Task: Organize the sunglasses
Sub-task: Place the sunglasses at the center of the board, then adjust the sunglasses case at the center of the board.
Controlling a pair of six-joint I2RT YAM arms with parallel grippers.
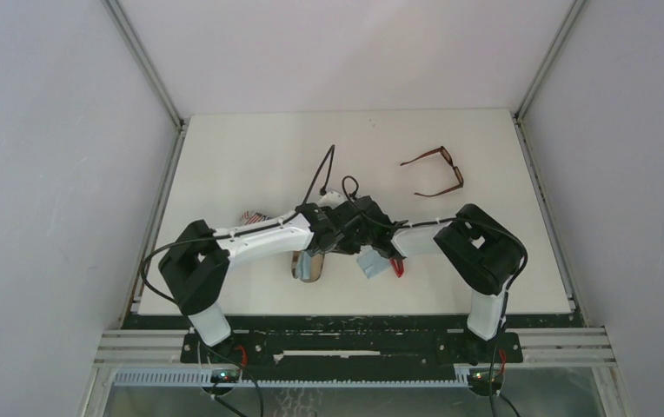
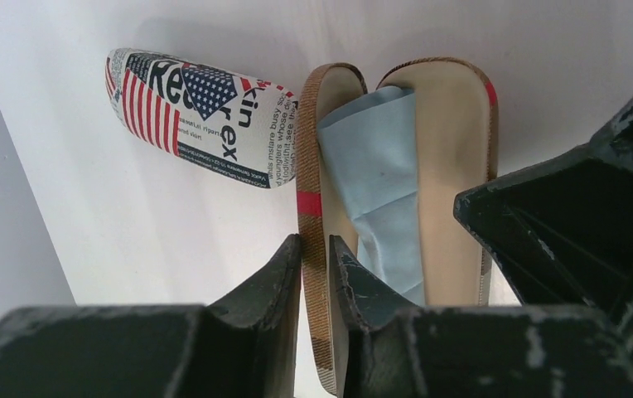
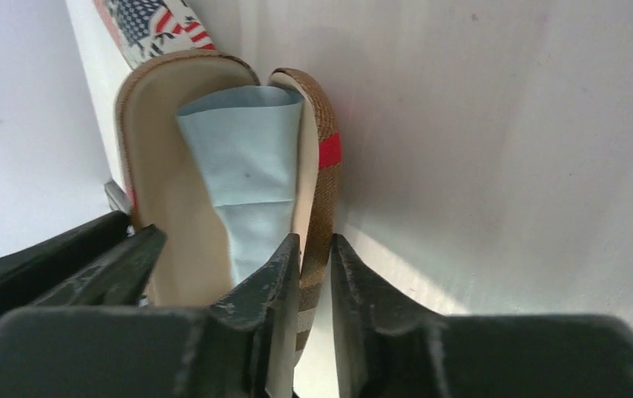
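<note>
The dark brown sunglasses [image 1: 437,171] lie open on the table at the back right, apart from both arms. Of the red sunglasses only a small red part [image 1: 398,268] shows, beside a light blue cloth [image 1: 372,261] under the right arm. Both grippers meet over the table's middle at an open brown plaid case [image 2: 454,166] with a light blue cloth [image 2: 379,182] lying inside. My left gripper [image 2: 315,249] is shut on the wall of one half. My right gripper [image 3: 316,247] is shut on the wall of the other half [image 3: 323,157].
A closed flag-print case [image 2: 201,116] lies just beyond the brown case, and in the top view it peeks out behind the left arm [image 1: 255,215]. The right gripper's black body [image 2: 578,232] fills the right side of the left wrist view. White walls enclose the table.
</note>
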